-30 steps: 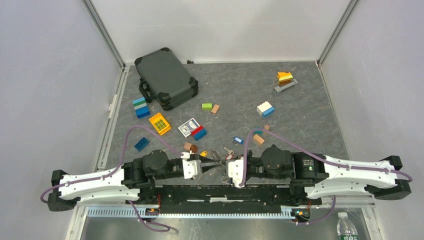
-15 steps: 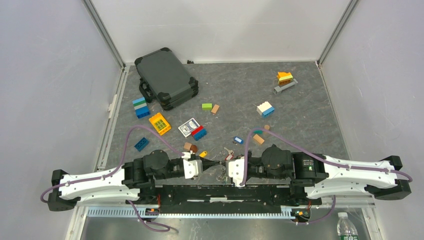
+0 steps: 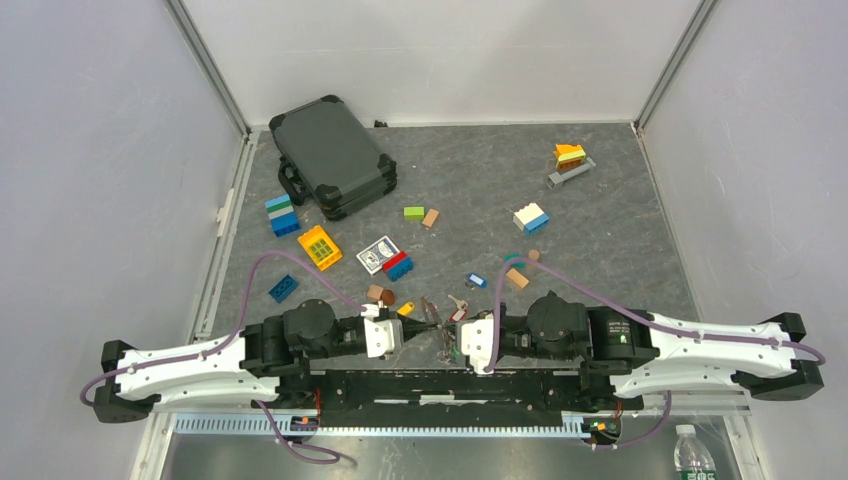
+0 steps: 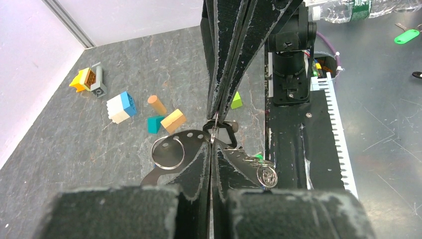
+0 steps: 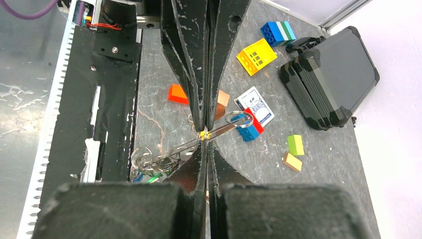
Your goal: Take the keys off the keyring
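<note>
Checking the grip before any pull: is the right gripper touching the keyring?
Touching. In the right wrist view the right gripper has its jaws shut on the keyring, the thin metal loop pinched between them with no gap.

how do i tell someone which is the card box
Start at the dark grey hard case in the far left corner and come toward the near edge to the yellow studded plate. Just right of it lies the card box, beside a red and blue brick. Unlike the blocks around it, it is flat, white with a blue print, and has no studs.
</note>
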Robot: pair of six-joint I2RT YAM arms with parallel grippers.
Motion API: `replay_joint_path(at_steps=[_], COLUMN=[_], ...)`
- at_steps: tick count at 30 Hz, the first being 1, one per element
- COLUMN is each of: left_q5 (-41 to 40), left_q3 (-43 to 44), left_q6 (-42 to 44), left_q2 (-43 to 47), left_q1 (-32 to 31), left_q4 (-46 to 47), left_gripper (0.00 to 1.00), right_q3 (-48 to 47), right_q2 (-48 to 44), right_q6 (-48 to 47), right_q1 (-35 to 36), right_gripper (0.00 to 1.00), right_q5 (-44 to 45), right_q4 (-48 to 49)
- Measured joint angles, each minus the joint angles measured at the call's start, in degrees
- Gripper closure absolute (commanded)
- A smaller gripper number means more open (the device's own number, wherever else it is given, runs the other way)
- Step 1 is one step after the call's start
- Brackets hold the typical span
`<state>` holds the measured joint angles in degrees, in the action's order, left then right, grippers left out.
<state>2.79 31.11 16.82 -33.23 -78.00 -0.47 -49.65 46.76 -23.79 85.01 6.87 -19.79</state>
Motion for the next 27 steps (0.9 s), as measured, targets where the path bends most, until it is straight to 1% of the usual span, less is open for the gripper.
replay_joint_path(at_steps=[12, 22, 27], left_q5=[-0.8, -1.0, -1.3], left_q3=[0.0, 0.0, 0.0], left_q6=[0.0, 0.0, 0.0], left_q2=[0.7, 1.6, 2.4], left_q1=[0.0, 0.0, 0.0], left_q4=[-1.3, -1.2, -1.4], left_gripper=[0.98, 0.98, 0.98], right_q3=[3.0, 6.5, 7.6], right_q2=[-0.3, -0.3, -0.3], right_q6=[-0.1, -2.3, -2.6], right_q1=[0.0, 0.0, 0.0], right_gripper=[1.0, 1.0, 1.0], right_q5=[1.2, 1.4, 4.6], right_q4=[1.3, 2.6, 3.1])
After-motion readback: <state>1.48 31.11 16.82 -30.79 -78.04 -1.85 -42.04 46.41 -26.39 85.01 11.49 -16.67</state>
